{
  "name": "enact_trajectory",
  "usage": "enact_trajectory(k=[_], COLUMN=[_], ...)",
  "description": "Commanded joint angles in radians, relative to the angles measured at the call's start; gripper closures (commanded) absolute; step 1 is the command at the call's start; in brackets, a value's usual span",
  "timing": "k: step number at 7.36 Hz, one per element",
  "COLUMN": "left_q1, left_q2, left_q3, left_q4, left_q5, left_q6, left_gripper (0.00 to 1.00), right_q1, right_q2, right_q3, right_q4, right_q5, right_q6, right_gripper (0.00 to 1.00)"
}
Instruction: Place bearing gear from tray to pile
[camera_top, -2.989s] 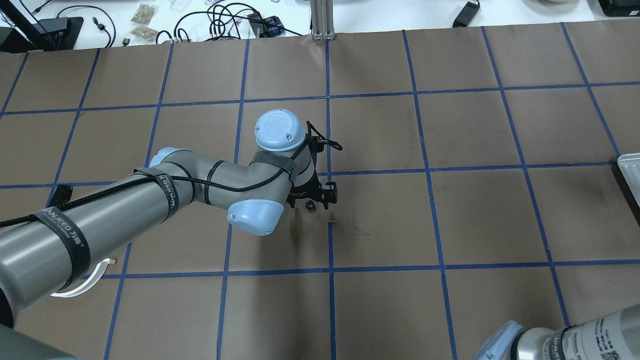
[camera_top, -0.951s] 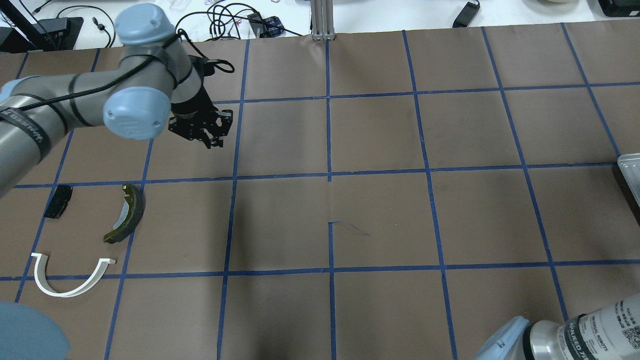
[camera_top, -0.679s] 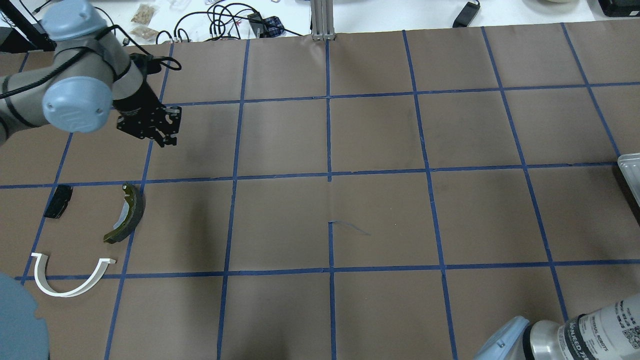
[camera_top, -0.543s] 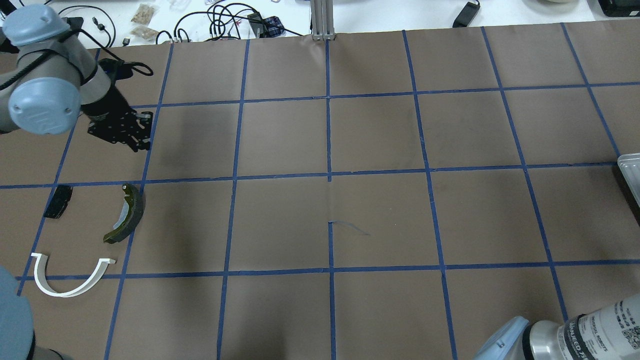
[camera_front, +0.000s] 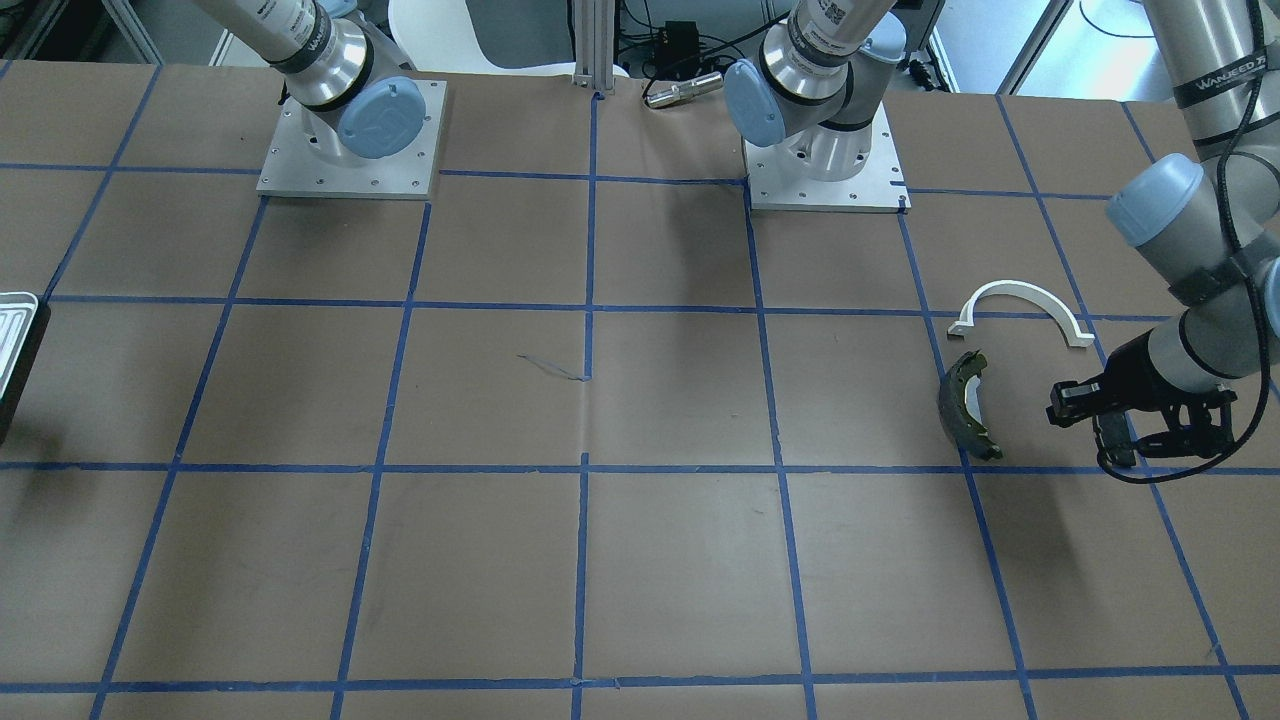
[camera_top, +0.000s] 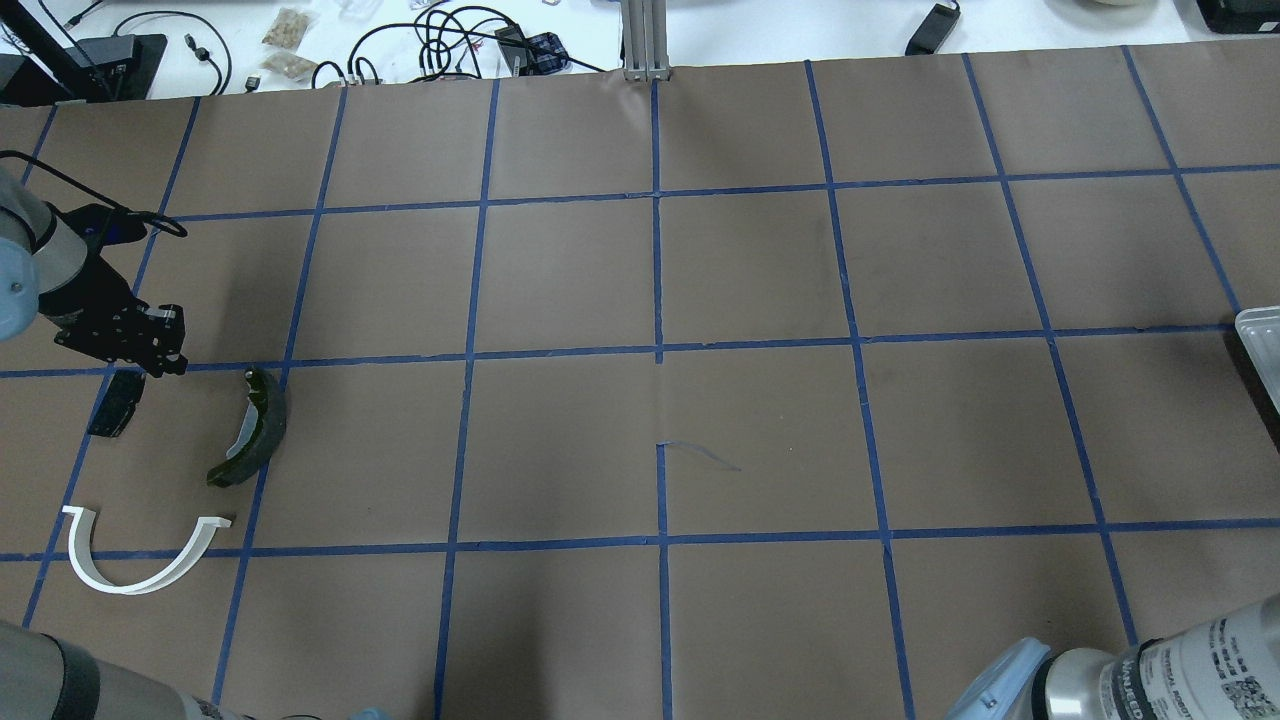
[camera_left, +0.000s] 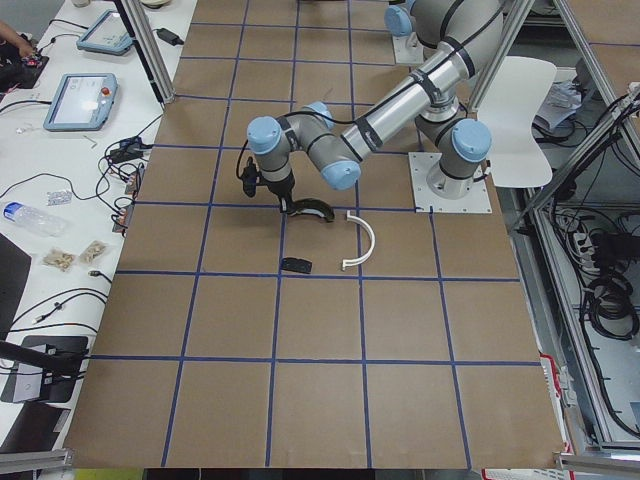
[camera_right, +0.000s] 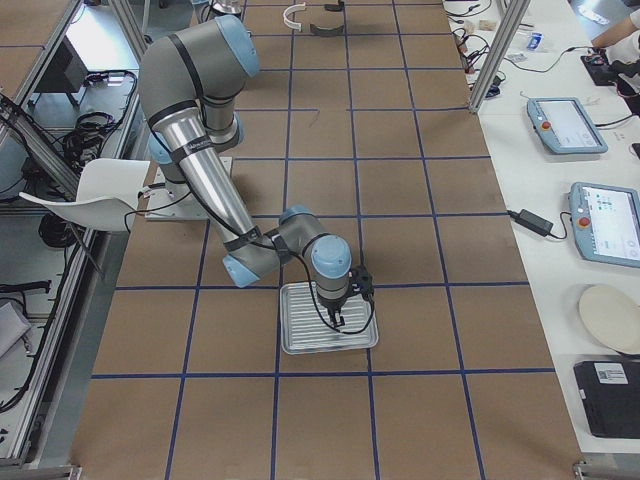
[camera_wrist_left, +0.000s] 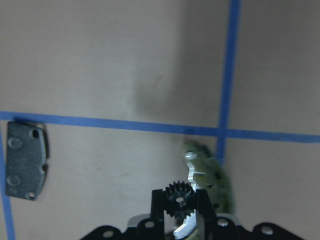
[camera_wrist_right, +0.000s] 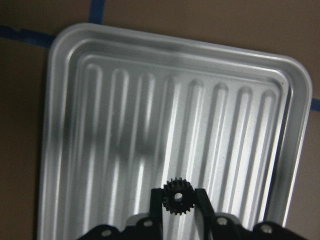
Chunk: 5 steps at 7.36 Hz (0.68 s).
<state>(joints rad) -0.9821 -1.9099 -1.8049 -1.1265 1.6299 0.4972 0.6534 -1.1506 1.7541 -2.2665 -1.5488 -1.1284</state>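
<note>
My left gripper is shut on a small black bearing gear and hangs low over the pile. It is just above the end of the olive brake shoe, with the black pad off to one side. The white arch bracket lies nearer the robot. In the left wrist view the pad is at the left and the shoe lies under the fingers. My right gripper is shut on a second black gear over the ribbed silvery tray, whose corner shows in the overhead view.
Blue tape lines grid the brown table. Cables and an aluminium post are at the far edge. The two arm bases stand on the robot's side. Tablets lie on a side bench.
My left arm has swung from the table's middle out to the far left with the gear and risen a little. The pile parts have not moved.
</note>
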Motion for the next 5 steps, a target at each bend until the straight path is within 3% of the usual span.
enact_trajectory(k=[1,3,5], left_q1=[0.02,0.02,0.02], left_q2=[-0.012,-0.017,-0.02], left_q3=[-0.065,-0.109,-0.142], left_q4=[0.053,0.079,0.123], left_q5=[0.001,-0.005,-0.002], left_q6=[0.052,0.052,0.053], left_gripper=[1.0,1.0,1.0], right_q1=[0.163,0.372,0.693], right_q2=[-0.061,-0.081,-0.098], right_q3=[0.001,0.002,0.001], right_q4=[0.07,0.109,0.127], right_q5=[0.009,0.006,-0.007], right_q6=[0.181,0.461,0.904], right_gripper=[0.85,0.85,0.86])
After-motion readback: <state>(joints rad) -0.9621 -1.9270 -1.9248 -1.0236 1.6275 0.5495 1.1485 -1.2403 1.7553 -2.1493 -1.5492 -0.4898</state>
